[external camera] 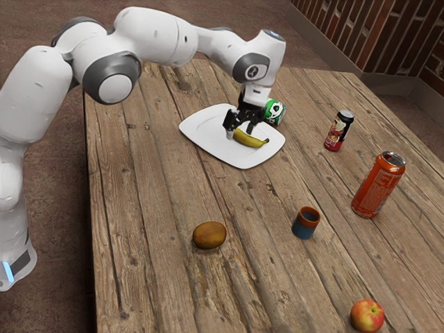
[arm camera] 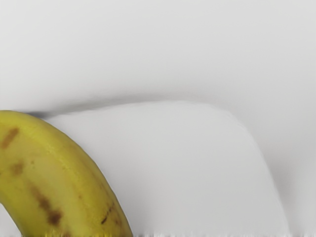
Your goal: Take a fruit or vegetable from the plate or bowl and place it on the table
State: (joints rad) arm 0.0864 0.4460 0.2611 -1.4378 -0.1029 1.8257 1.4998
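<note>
Banana (arm camera: 64,173) lies on the plate (external camera: 206,130), close beneath the gripper (external camera: 241,131).

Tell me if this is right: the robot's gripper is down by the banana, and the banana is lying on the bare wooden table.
Not quite: the banana isn't on the bare wood. It's lying on the white plate, as the exterior view shows. The gripper is down by the banana, just as you said.

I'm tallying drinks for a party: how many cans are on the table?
3: a green can beside the plate, partly behind the arm; a black-and-red can between it and the third, an orange can near the cup. The arm may hide more.
</note>
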